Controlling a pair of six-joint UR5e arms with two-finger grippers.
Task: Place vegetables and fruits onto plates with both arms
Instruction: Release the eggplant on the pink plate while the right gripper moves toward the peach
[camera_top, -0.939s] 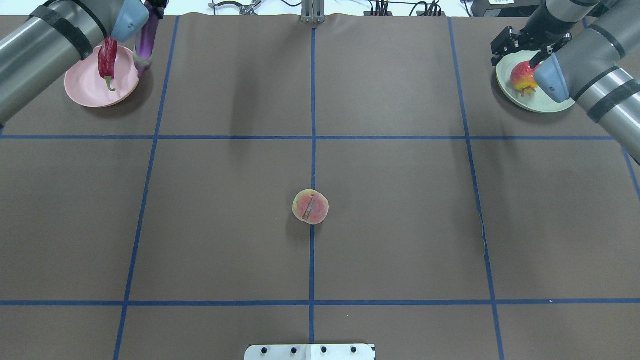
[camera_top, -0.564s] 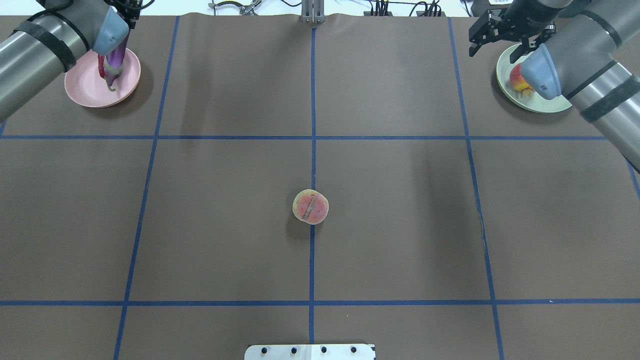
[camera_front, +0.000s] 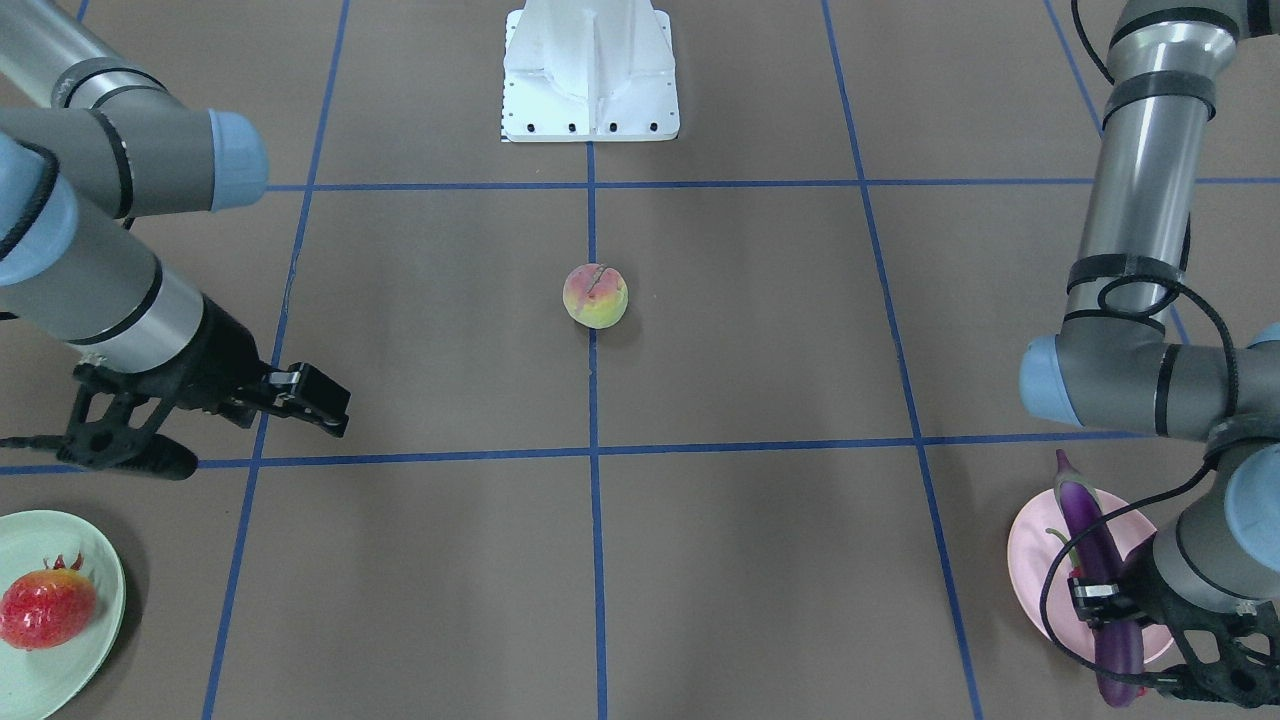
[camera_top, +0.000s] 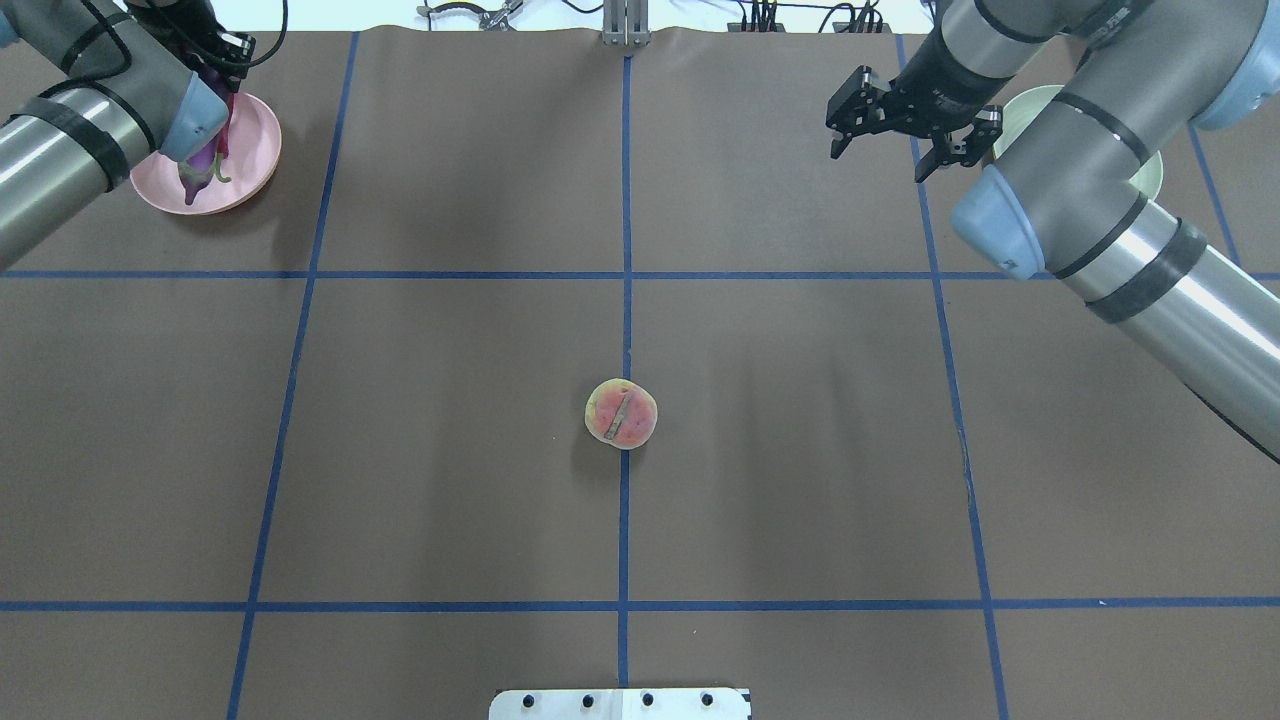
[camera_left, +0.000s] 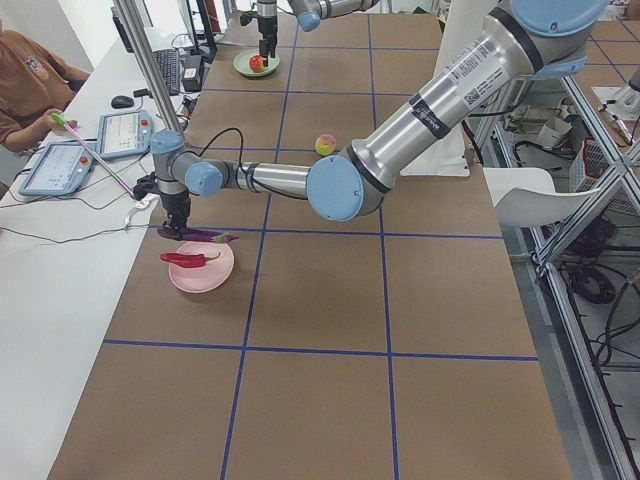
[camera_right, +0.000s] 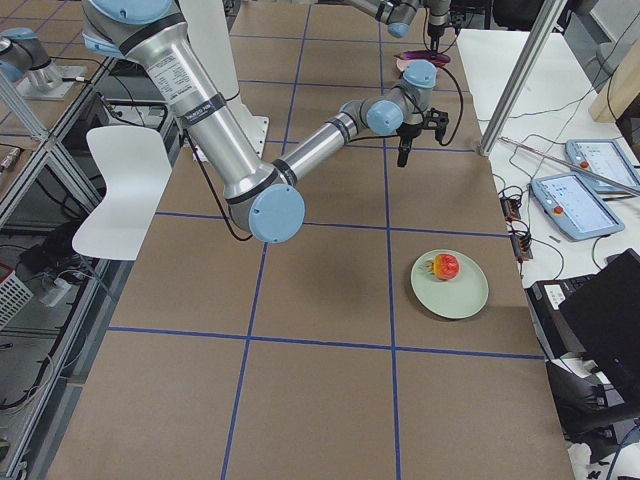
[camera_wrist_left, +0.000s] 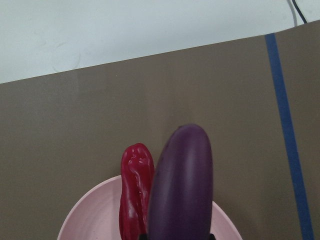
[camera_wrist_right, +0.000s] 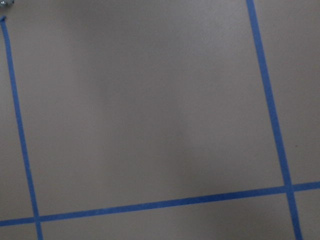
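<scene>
My left gripper (camera_front: 1098, 603) is shut on the purple eggplant (camera_front: 1092, 560) and holds it tilted low over the pink plate (camera_front: 1030, 560). The red chili pepper (camera_left: 190, 259) lies on that plate beside it; both show in the left wrist view, eggplant (camera_wrist_left: 182, 185) and chili (camera_wrist_left: 134, 190). My right gripper (camera_top: 880, 160) is open and empty, above bare table, off the mint green plate (camera_front: 100, 640). The pomegranate lies on that plate. The peach (camera_top: 621, 412) sits alone at the table's centre.
The white base block (camera_top: 620, 703) stands at the robot's edge of the table. Blue tape lines divide the brown surface. A side table with tablets (camera_left: 60, 165) and an operator lies beyond the plates' edge. My right arm's forearm (camera_top: 1100, 230) covers most of the mint plate from overhead.
My right gripper has left the pomegranate on the mint plate and moved toward the table's middle. My left gripper has brought the eggplant lower over the pink plate, next to the chili.
</scene>
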